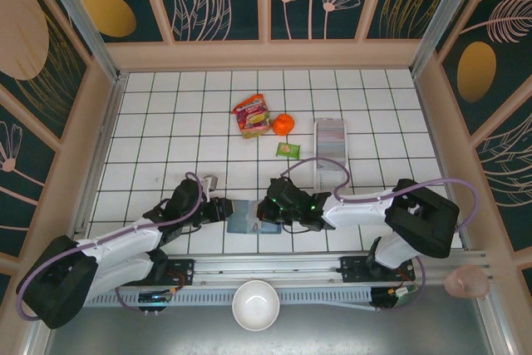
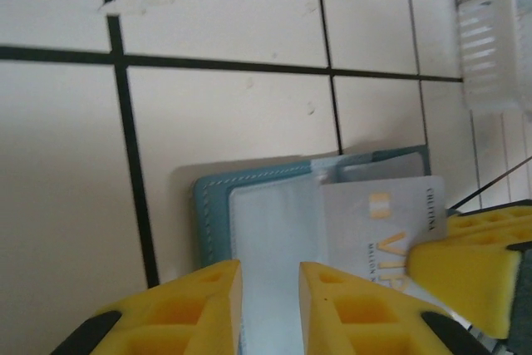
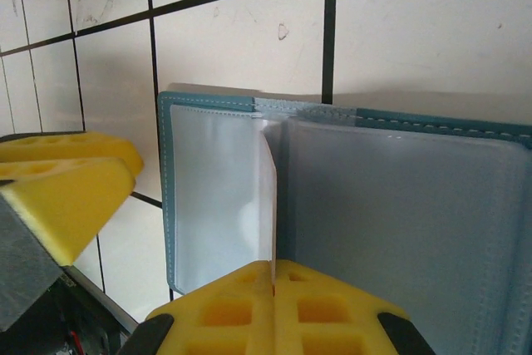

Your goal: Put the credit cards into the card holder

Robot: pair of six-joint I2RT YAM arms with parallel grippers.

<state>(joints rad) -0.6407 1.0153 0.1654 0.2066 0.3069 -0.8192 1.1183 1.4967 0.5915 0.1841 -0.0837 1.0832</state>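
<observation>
The card holder (image 1: 247,216) lies open on the white tiles between both grippers, teal at the rim (image 2: 212,205) with clear sleeves inside (image 3: 416,205). A pale credit card (image 2: 378,226) marked "VIP" stands upright near its fold. My right gripper (image 3: 274,268) is shut on that credit card, which the right wrist view shows edge-on (image 3: 268,189), pointing at the holder's fold. My left gripper (image 2: 270,276) hovers over the left sleeve, fingers (image 2: 199,297) slightly apart with nothing between them. In the top view the left gripper (image 1: 224,208) and right gripper (image 1: 268,209) face each other across the holder.
A red noodle packet (image 1: 251,115), an orange (image 1: 283,125), a small green snack packet (image 1: 288,150) and a long clear tray (image 1: 330,140) sit further back. A white bowl (image 1: 254,304) stands at the near edge. Walls enclose the tiled floor.
</observation>
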